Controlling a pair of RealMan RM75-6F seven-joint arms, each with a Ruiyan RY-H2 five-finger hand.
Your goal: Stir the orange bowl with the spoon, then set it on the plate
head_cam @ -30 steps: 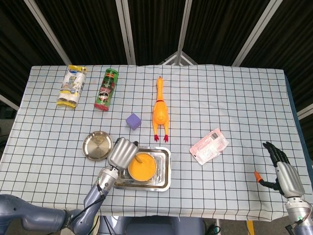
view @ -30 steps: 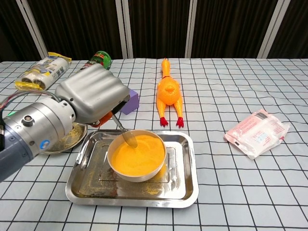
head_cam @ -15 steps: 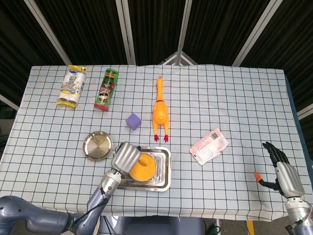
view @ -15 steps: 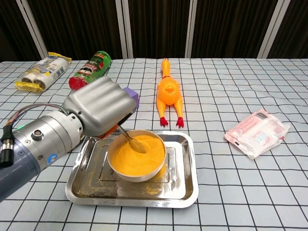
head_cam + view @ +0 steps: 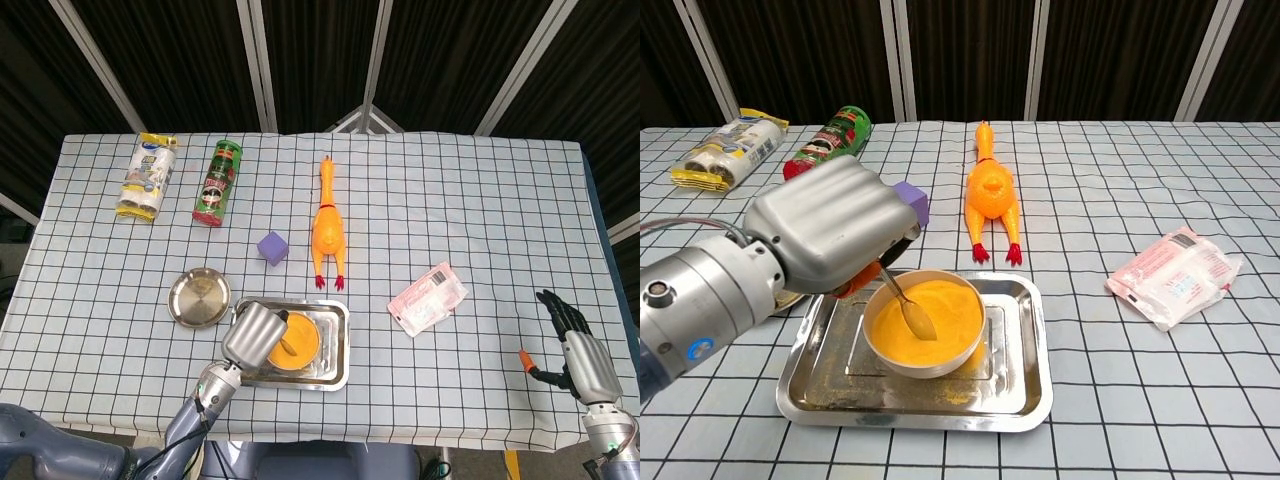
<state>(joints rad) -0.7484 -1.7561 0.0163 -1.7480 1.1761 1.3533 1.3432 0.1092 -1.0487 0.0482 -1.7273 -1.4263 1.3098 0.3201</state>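
behind the steel tray (image 5: 1020, 395) lay a rubber chicken (image 5: 992, 195) and a purple cube (image 5: 912, 202), with the round metal plate (image 5: 198, 297) just left. the left hand (image 5: 830, 225) gripped a metal spoon (image 5: 908, 309), its tip in the orange bowl (image 5: 926, 322) sitting in the tray. the right hand (image 5: 580, 353) hung well right, fingers spread, holding nothing.
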